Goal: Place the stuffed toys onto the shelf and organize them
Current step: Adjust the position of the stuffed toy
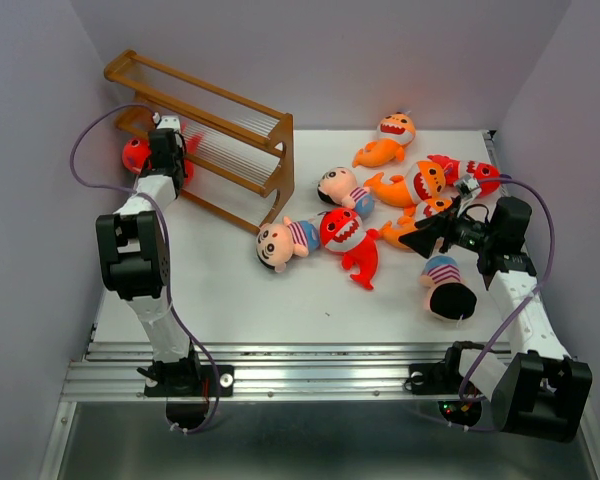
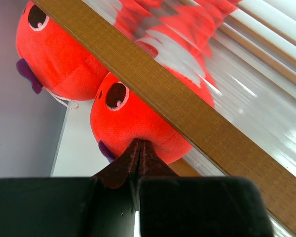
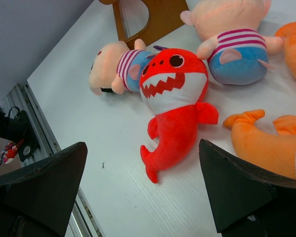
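Note:
The brown wooden shelf [image 1: 215, 125] stands at the back left. In the left wrist view its rail [image 2: 187, 113] crosses in front of two red sharks [image 2: 54, 59] [image 2: 133, 123]. My left gripper [image 2: 139, 142] [image 1: 165, 150] is shut, its tips touching the lower edge of the nearer red shark's head. My right gripper [image 3: 143, 144] [image 1: 435, 232] hangs open above the table. Just ahead of it lies a red shark [image 3: 175, 113] [image 1: 348, 235], with a striped-shirt boy [image 3: 116, 69] [image 1: 280, 243] to its left.
A second boy [image 3: 237, 44] [image 1: 342, 187], orange sharks [image 1: 390, 140] [image 1: 415, 185] [image 3: 266, 140], another red shark [image 1: 470, 172] and a face-down boy [image 1: 448, 285] lie on the right half of the table. Walls close in on both sides.

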Controlling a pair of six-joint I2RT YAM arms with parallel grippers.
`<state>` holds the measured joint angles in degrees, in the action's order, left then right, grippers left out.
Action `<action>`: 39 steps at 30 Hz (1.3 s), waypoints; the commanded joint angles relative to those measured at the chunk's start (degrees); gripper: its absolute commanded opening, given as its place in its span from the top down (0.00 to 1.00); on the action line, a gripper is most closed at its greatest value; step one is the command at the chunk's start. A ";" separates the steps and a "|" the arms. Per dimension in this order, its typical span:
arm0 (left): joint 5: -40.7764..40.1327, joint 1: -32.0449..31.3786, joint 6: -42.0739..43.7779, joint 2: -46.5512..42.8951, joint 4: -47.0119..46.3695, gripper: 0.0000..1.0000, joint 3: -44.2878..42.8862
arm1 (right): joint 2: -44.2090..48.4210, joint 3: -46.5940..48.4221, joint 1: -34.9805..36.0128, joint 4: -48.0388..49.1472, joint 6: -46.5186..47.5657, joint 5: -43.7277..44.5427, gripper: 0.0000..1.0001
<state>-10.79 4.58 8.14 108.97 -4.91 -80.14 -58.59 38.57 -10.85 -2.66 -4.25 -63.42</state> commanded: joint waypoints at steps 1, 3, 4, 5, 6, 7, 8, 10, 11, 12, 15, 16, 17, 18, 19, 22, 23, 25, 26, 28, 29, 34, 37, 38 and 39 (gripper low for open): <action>-0.02 0.08 -0.93 0.37 -1.77 0.89 -1.95 | -0.12 1.86 -0.40 0.64 1.26 0.31 0.00; 0.06 0.08 -1.11 0.28 -1.86 0.86 -1.69 | -0.12 1.86 -0.40 0.72 1.18 0.31 0.00; 0.15 0.08 -1.28 0.19 -1.86 0.84 -1.51 | -0.12 1.86 -0.40 0.64 1.26 0.31 0.00; 0.15 0.08 -1.46 -0.16 -1.86 0.80 -1.42 | -0.12 1.86 -0.40 0.63 1.35 0.31 0.00; 0.24 0.08 -1.55 -0.33 -1.86 0.69 -0.99 | -0.12 1.95 -0.40 0.63 1.35 0.31 0.00; 0.15 0.08 -1.72 -0.51 -1.86 0.63 -0.81 | -0.12 1.95 -0.40 0.63 1.35 0.31 0.00; 0.15 0.08 -1.90 -1.12 -1.77 0.58 -0.63 | -0.04 1.95 -0.40 0.55 1.35 0.31 0.00; 0.06 0.08 -2.43 -2.00 -1.60 0.46 -0.20 | -0.04 2.04 -0.40 0.55 1.44 0.31 0.00; -0.11 0.08 -2.60 -2.35 -1.42 0.43 -0.11 | 0.05 1.95 -0.40 0.55 1.44 0.31 0.00; 0.15 0.08 -2.60 -2.79 -1.16 0.40 -0.02 | 0.05 1.95 -0.40 0.55 1.44 0.40 0.00; 0.50 0.08 -2.60 -4.55 -1.07 0.34 0.68 | 0.23 1.95 -0.40 0.37 1.44 0.40 0.00; 0.68 0.08 -2.69 -5.08 -0.98 0.33 1.12 | 0.32 1.95 -0.40 0.46 1.53 0.40 0.00; 0.94 0.08 -2.87 -6.21 -0.98 0.33 1.39 | 0.49 1.95 -0.40 0.46 1.53 0.49 0.00; 1.38 0.08 -2.87 -6.83 -0.98 0.32 1.56 | 0.49 2.04 -0.40 0.46 1.53 0.49 0.00; 1.56 0.08 -2.96 -7.53 -0.89 0.31 1.83 | 0.58 1.95 -0.40 0.37 1.53 0.49 0.00; 2.61 0.08 -3.31 -10.70 -0.54 0.18 2.70 | 0.75 2.04 -0.40 0.28 1.70 0.49 0.00; 2.79 0.08 -3.48 -12.45 -0.46 0.16 3.40 | 0.84 2.04 -0.40 0.28 1.70 0.58 0.00; 3.31 0.08 -3.75 -14.39 0.33 0.16 4.72 | 1.11 2.04 -0.40 0.28 1.79 0.49 0.00; 3.40 0.08 -3.92 -16.75 0.51 0.16 5.51 | 1.19 1.95 -0.40 0.20 1.88 0.49 0.00; 3.93 0.08 -4.97 -19.74 0.69 0.16 8.49 | 1.46 1.95 -0.40 0.11 2.14 0.40 0.00; 4.19 0.08 -5.59 -21.24 0.69 0.16 9.73 | 1.55 1.95 -0.40 -0.07 2.23 0.40 0.00; 6.13 0.17 -7.61 -36.24 -1.94 0.07 20.17 | 1.99 1.95 -0.40 -0.68 3.55 1.36 0.00; 7.09 0.17 -9.62 -41.63 -1.86 0.05 25.27 | 1.72 2.13 -0.40 -1.73 6.44 1.72 0.00; 7.79 0.17 -10.16 -45.21 -1.69 0.04 26.51 | 1.55 2.13 -0.40 -2.09 7.06 1.89 0.00; 9.45 0.17 -10.69 -46.99 -1.60 0.02 27.57 | 1.63 2.13 -0.40 -2.44 7.59 1.98 0.00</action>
<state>-4.86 4.60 0.51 68.47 -4.86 -56.45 -57.74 38.57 -10.85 -4.45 -0.80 -62.50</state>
